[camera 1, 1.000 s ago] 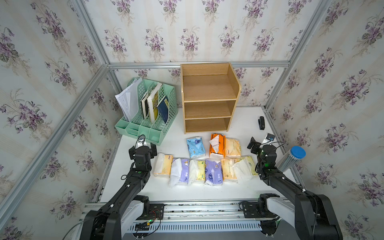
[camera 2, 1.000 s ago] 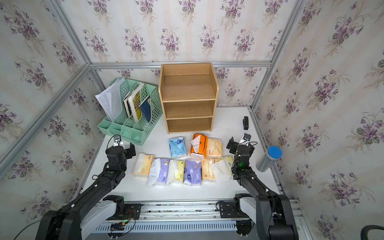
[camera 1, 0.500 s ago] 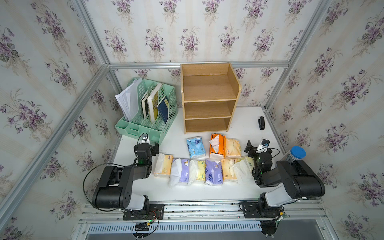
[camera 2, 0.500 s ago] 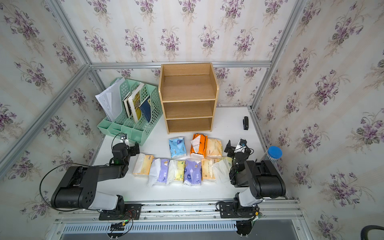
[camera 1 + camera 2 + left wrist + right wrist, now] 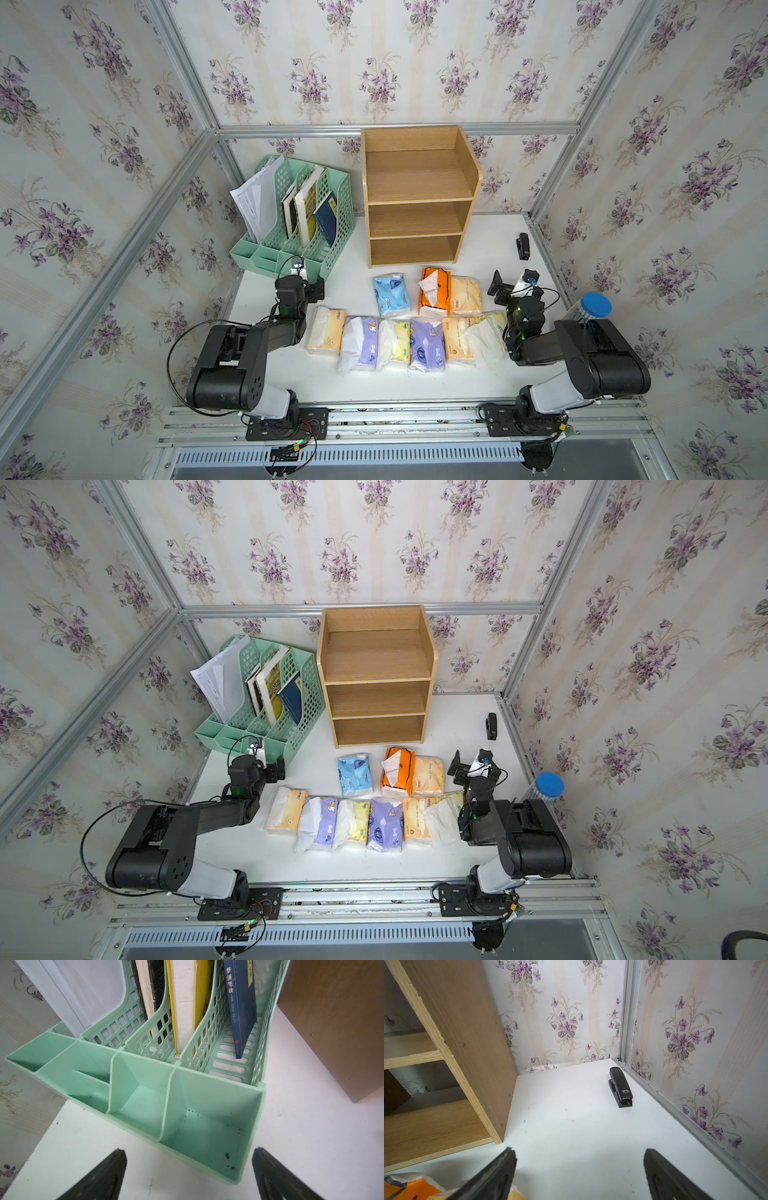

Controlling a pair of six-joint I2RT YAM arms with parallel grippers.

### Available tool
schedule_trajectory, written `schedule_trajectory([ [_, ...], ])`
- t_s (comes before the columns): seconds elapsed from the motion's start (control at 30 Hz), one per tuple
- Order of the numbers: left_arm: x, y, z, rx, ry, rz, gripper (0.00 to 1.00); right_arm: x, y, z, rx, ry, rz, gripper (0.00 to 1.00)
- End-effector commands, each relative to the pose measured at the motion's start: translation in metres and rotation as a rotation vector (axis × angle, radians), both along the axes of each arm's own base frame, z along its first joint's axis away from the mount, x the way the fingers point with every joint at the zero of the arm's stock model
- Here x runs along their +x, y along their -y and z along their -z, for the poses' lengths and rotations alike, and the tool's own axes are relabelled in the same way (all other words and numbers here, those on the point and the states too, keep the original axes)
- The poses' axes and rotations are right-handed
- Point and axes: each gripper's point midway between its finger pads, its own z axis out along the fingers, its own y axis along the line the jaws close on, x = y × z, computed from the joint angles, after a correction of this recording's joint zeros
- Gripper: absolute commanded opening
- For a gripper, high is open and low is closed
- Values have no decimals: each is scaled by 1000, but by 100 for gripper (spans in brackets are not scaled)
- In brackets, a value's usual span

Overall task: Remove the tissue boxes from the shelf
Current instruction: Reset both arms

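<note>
We identify the left arm (image 5: pixel 249 345) and right arm (image 5: pixel 598 361) as matte black boxy housings, each on a white shoulder shell (image 5: pixel 270 405). A thin black cable (image 5: pixel 168 365) loops off the left arm. Small green lights (image 5: pixel 285 309) mark the wrists. The left gripper (image 5: pixel 189 1149) has black tapered fingers (image 5: pixel 104 1178)

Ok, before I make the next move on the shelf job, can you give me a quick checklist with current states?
1. Shelf cleared, all three tiers: ok.
2. Nine tissue boxes lying on the table in front of it: ok.
3. Left tool open, holding nothing: ok.
4. Right tool open, holding nothing: ok.
5. Left tool clear of the green file rack: cannot tell, its corner is close ahead.
6. Stapler apart from the right tool: ok.
</note>
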Motion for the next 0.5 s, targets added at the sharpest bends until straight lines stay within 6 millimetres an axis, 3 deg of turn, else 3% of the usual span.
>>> schedule_trajectory([
  [0.0,1,-1,1,17,-10,3,99,4,-3,-3,-4,10,-18,100],
  [0.17,1,0,1,17,-11,6,99,9,-14,2,-23,-28,-83,100],
  [0.47,3,2,2,22,-22,14,99,9,-15,3,-24,-29,-86,100],
])
